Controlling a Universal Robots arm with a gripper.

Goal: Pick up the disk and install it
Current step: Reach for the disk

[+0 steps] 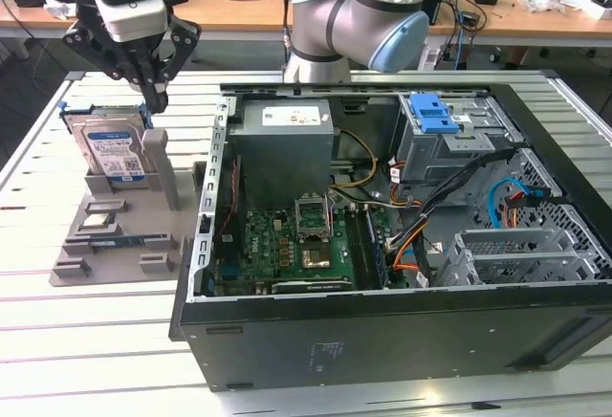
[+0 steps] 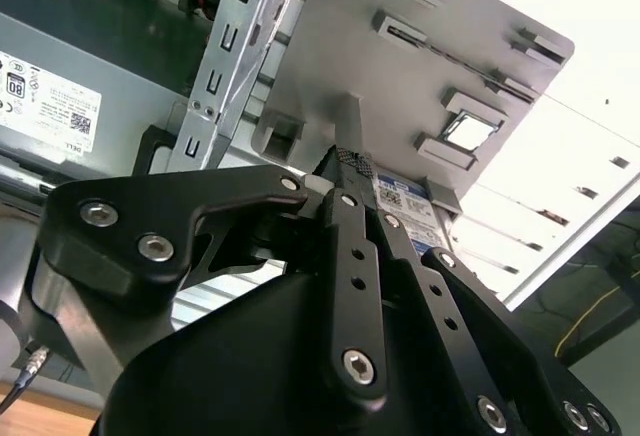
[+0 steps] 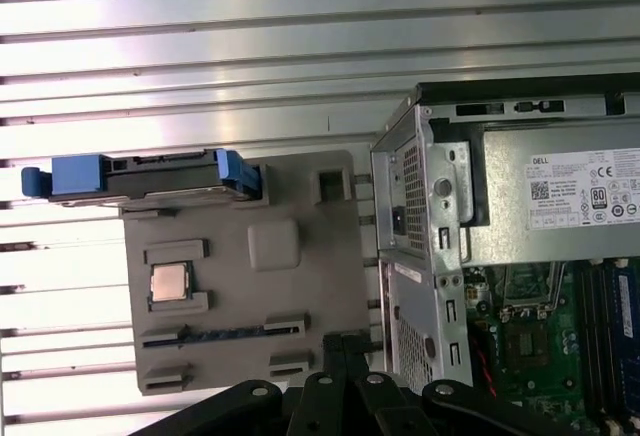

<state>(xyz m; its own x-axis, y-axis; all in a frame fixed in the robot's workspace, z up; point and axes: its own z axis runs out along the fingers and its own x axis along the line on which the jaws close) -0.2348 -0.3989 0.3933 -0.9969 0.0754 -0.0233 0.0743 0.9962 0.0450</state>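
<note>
The gripper [image 1: 153,103] is hovering at the disk's [image 1: 113,152] 1 o'clock, jaws pinched together on nothing. The disk is standing upright in the grey tray [image 1: 124,221], not yet picked up or installed.

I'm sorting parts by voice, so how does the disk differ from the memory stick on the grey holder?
The disk stands upright on its edge; the memory stick sits low in its slot. The disk is silver, blue-framed and far bigger; the memory stick is thin and dark. Both sit in the grey holder, outside the computer case.
</note>
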